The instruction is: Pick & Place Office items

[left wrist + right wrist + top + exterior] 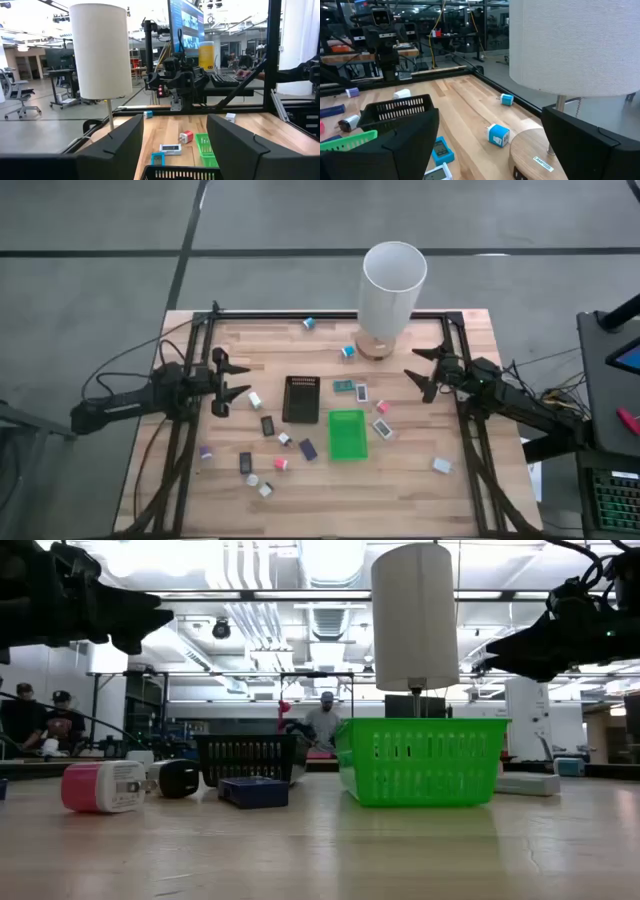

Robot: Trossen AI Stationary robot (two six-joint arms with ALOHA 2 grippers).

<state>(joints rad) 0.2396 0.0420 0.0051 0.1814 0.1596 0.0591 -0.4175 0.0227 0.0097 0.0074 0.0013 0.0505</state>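
Observation:
Small office items lie scattered on the wooden table: a white block point(255, 399), dark packets point(267, 425), a dark blue piece point(308, 449), a pink-red piece point(281, 464), teal packets point(343, 386) and blue cubes point(498, 134). A black ribbed tray point(300, 399) and a bright green tray point(347, 433) stand mid-table. My left gripper point(228, 383) hovers open at the left, above the table and facing the black tray. My right gripper point(424, 372) hovers open at the right, beside the lamp. Neither holds anything.
A table lamp with a tall white shade point(393, 285) and a round wooden base point(540, 155) stands at the far middle, close to my right gripper. A black frame point(330, 317) runs around the table. People sit in the room beyond point(40, 720).

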